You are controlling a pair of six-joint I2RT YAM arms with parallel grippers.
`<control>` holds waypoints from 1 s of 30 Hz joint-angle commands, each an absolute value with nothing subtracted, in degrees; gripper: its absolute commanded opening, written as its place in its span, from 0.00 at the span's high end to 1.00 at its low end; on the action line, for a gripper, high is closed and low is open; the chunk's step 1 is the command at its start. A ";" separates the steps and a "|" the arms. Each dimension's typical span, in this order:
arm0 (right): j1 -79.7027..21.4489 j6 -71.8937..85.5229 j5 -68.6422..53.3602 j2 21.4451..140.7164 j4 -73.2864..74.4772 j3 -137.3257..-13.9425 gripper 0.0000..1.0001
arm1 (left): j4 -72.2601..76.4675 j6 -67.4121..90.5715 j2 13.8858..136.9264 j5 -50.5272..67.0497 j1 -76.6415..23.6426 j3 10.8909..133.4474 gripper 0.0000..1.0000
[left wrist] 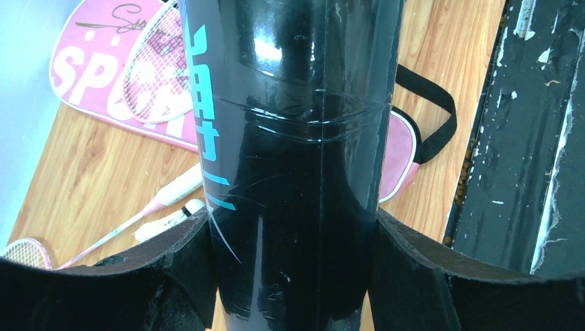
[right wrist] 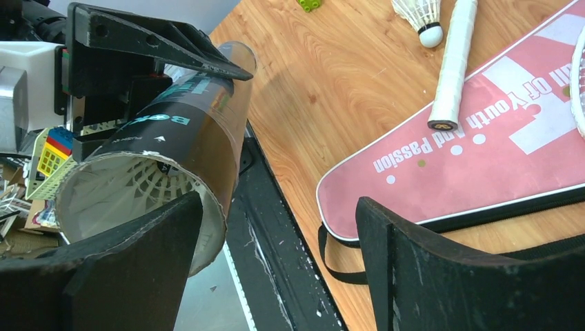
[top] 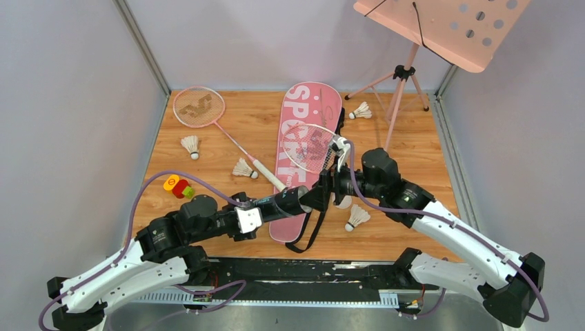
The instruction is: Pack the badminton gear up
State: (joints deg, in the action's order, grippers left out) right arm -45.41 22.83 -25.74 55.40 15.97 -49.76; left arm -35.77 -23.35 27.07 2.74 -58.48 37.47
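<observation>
Gripping the black shuttlecock tube [left wrist: 296,103] above the near edge of the worktop [top: 414,145], the left tool [left wrist: 296,269] clamped its sides; the right tool [right wrist: 279,214] gaped empty beside its mouth.

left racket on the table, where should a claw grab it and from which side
Take the white handle, coming straight down with the claw's fingers across it. The racket lies flat, so only its top is open; the handle is its thickest part, the shaft thin, the strung head probably too springy. Favour the near half: a shuttlecock lies close beside the far end.
</observation>
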 commanded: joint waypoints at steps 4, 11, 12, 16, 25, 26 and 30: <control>-45.35 23.41 -24.69 51.34 13.41 -49.53 0.17 | -32.17 -23.47 27.25 2.76 -58.47 38.05 0.51; -45.27 23.38 -18.11 43.88 19.18 -48.61 0.17 | -32.47 -23.29 27.68 0.83 -58.53 38.16 0.51; -45.26 23.15 -16.53 43.30 20.69 -48.30 0.18 | -32.50 -23.29 27.68 0.68 -58.49 38.24 0.51; -44.82 22.50 -3.40 44.17 28.59 -47.82 0.24 | -32.69 -23.20 27.63 0.19 -58.49 38.37 0.51; -36.47 25.03 3.43 55.27 35.87 -45.22 0.41 | -32.60 -23.20 27.16 0.29 -58.50 38.28 0.51; -35.10 25.24 2.34 56.82 35.86 -44.65 0.41 | -32.61 -23.16 27.20 0.29 -58.46 38.26 0.51; -27.64 25.63 -2.28 61.72 35.73 -43.47 0.38 | -32.61 -23.12 27.16 0.56 -58.48 38.24 0.51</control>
